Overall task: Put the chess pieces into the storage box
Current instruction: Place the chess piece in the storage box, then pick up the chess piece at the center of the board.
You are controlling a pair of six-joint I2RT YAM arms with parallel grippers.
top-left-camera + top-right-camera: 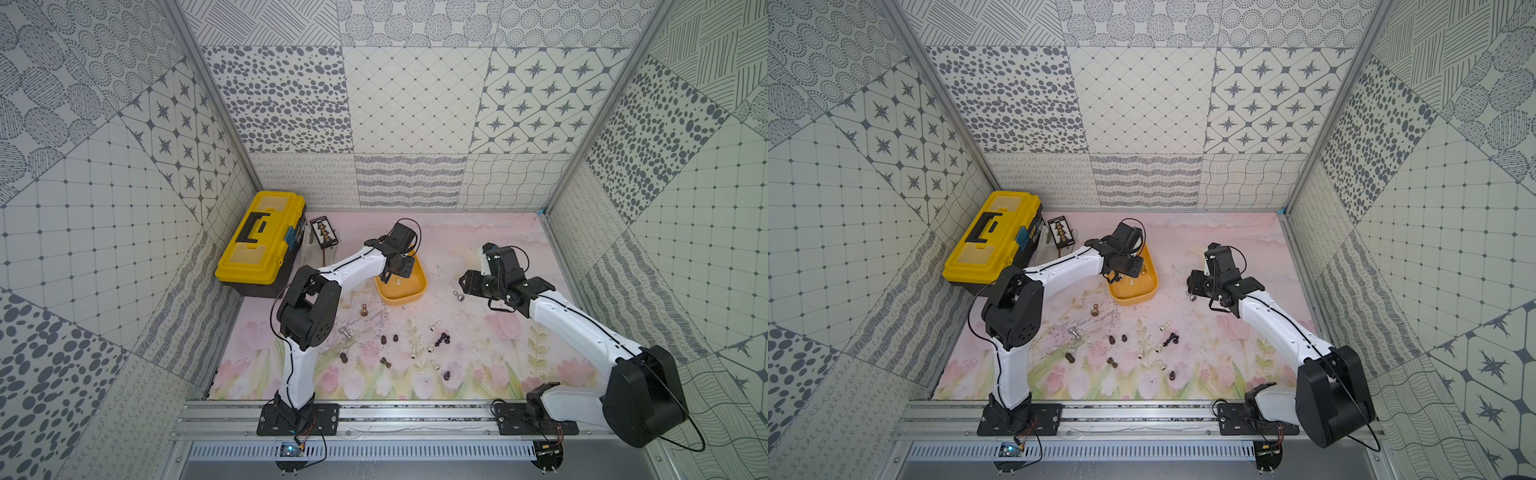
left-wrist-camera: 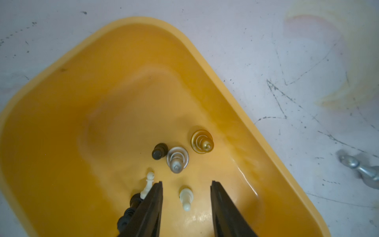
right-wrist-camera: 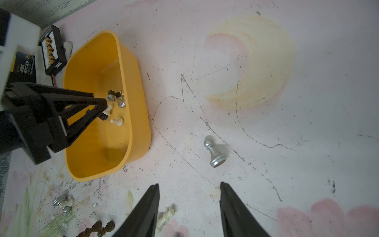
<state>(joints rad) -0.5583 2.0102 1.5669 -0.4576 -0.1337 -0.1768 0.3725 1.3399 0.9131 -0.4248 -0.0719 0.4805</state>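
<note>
The orange-yellow storage box (image 1: 411, 287) (image 2: 102, 102) sits mid-mat. My left gripper (image 2: 186, 181) (image 1: 386, 276) hangs open inside it, and a white pawn (image 2: 186, 197) lies loose on the box floor between its fingers. Also in the box are a gold piece (image 2: 202, 141), a silver piece (image 2: 177, 159), a dark piece (image 2: 159, 151) and another white piece (image 2: 148, 184). My right gripper (image 3: 189, 184) (image 1: 463, 284) is open and empty above the mat, near a toppled silver piece (image 3: 214, 152) (image 1: 457, 296). Several more chess pieces (image 1: 434, 325) lie scattered toward the front.
A large yellow-and-black toolbox (image 1: 259, 239) stands at the back left. A small black connector board (image 1: 323, 232) lies beside it. Patterned walls close in three sides. A metal rail (image 1: 415, 415) with both arm bases runs along the front.
</note>
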